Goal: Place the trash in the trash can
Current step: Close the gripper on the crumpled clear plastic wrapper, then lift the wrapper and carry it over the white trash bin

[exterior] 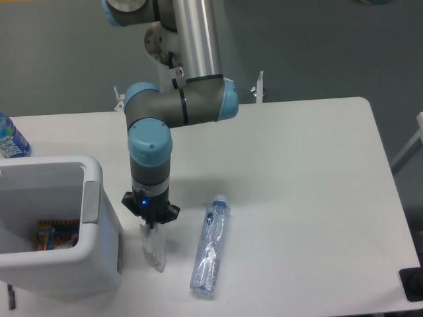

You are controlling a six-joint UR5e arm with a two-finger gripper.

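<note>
The small crumpled clear plastic wrapper [154, 249] is on the white table just right of the trash can. My gripper [151, 225] points straight down, and its fingers are closed together on the wrapper's top end. The rest of the wrapper trails toward the front edge. The crushed clear bottle [210, 246] with a pale blue cap lies on the table to the right of the wrapper, cap toward the back. The trash can [99, 251] is a large white bin at the front left, with a grey panel [90, 201] on the side facing the gripper.
An uncrushed bottle with a blue-green label [10, 137] stands at the table's left edge behind the bin. A colourful packet [54, 234] lies inside the bin. A dark object [413, 284] sits at the table's front right corner.
</note>
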